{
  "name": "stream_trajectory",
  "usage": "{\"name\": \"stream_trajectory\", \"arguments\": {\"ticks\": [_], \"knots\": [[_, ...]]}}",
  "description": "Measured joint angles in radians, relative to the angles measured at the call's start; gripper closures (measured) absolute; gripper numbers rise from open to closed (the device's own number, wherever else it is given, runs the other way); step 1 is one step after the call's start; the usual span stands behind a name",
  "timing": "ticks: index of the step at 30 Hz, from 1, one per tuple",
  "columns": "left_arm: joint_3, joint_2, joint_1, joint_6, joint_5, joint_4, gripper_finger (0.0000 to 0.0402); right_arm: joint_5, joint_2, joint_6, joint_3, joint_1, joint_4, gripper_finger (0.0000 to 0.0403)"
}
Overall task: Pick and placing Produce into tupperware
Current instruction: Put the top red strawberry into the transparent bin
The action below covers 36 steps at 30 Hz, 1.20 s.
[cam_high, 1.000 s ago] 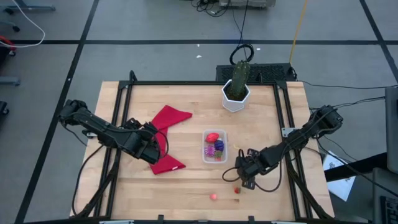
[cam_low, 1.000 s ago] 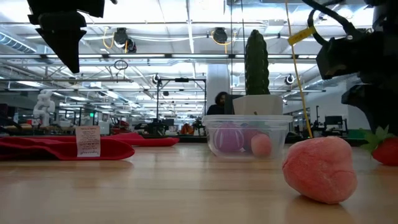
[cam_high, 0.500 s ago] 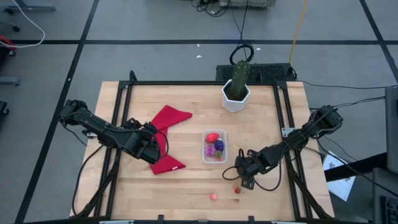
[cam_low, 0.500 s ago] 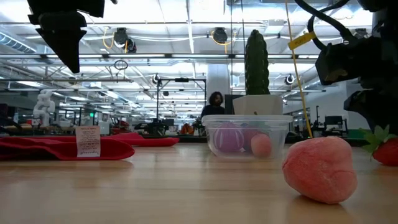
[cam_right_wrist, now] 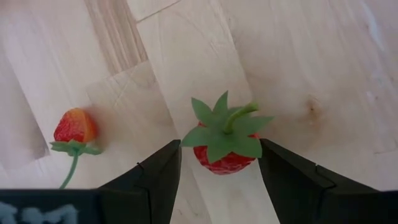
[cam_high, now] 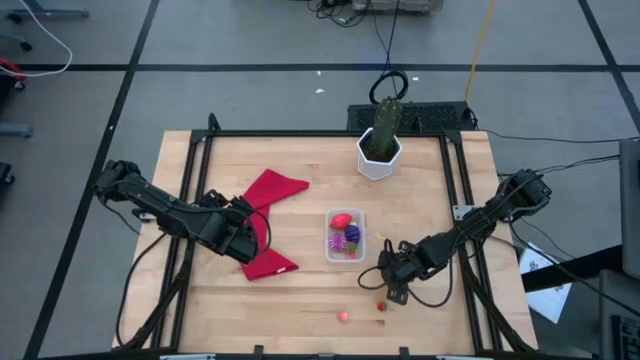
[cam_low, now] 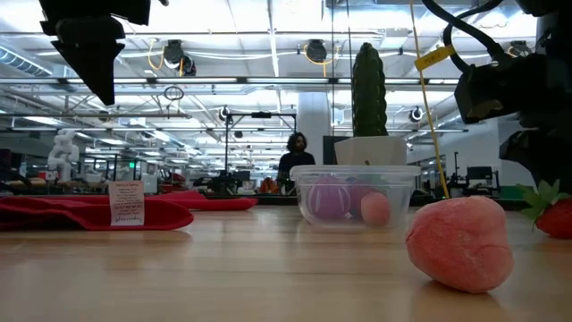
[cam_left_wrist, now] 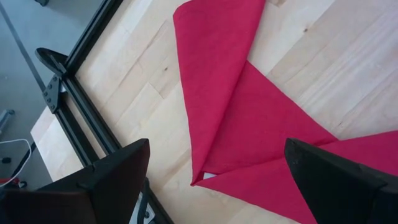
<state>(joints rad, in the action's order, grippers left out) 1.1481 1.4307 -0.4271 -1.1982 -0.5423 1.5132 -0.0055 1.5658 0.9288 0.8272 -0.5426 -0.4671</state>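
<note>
Right gripper [cam_high: 382,287], lower right of the high view, hovers just over a strawberry [cam_right_wrist: 225,147]; fingers apart, straddling it, nothing held. Tupperware [cam_high: 345,235] at centre holds red, pink and purple pieces. A pink piece [cam_high: 343,316] lies loose near the front edge.

Risk: the small, rounded berry could squirt sideways if the fingers close off-centre, or only its leaf cap gets pinched.

A second small strawberry [cam_right_wrist: 73,129] lies near, likely clear of the fingers. Left gripper [cam_high: 252,238], wide apart, waits over the red cloth [cam_high: 268,220]. Cactus pot [cam_high: 379,155] stands behind, out of the path.
</note>
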Motion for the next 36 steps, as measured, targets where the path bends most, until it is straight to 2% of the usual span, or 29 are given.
{"name": "stream_trajectory", "arguments": {"ticks": [27, 36], "knots": [[0.0, 0.0, 0.0, -0.005, 0.0, 0.0, 0.0023, 0.001, 0.0, 0.04, 0.0, 0.0, 0.029, 0.0198], [0.0, 0.0, 0.0, -0.004, 0.001, 0.0, 0.0023, 0.001, 0.0, 0.037, 0.0, 0.0, 0.029, 0.024]]}}
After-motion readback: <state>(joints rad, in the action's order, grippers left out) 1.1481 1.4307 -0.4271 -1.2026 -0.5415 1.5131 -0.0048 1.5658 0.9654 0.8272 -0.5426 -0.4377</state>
